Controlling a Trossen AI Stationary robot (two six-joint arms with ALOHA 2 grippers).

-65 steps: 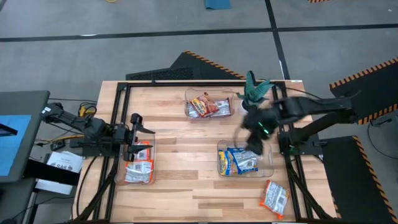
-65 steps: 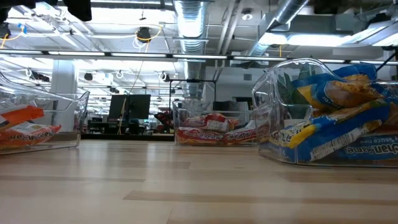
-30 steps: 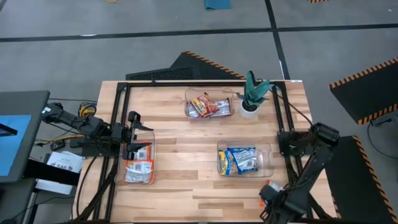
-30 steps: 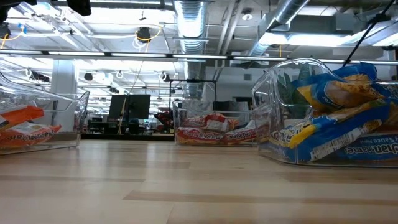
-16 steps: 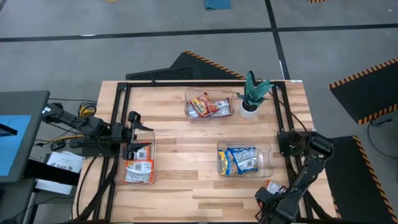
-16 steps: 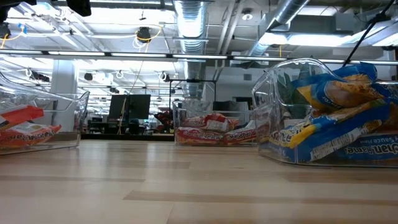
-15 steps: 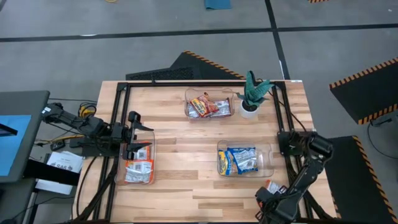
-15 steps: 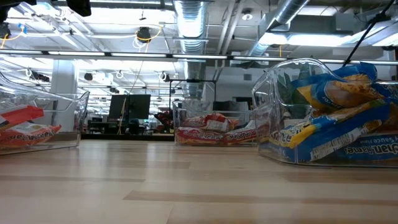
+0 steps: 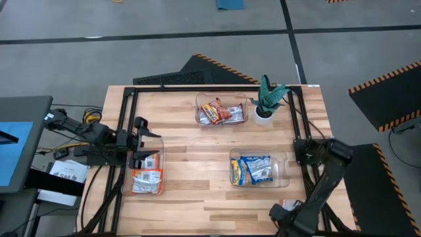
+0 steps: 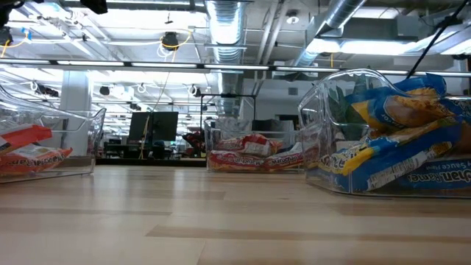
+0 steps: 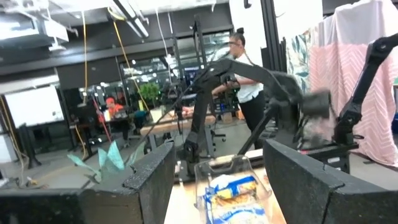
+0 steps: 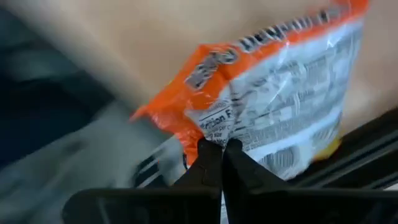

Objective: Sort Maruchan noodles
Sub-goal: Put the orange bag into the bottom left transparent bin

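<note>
Pinching an orange noodle packet (image 12: 273, 106) at the table's near right corner, right gripper (image 12: 219, 163) fingers together; left gripper (image 9: 143, 141) spread wide over left bin (image 9: 126, 178).

An open-plan robotics lab: exposed ceiling ducts (image 10: 224, 22), monitors (image 10: 160, 124), and hazard-striped floor mats (image 9: 388, 85).

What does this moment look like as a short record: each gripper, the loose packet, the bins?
left gripper: open, over the left bin
right gripper: shut on the orange packet, at the table's near right corner
left bin: orange and white packets
far bin: red packets
right bin: blue packets
potted plant: far right, upright
</note>
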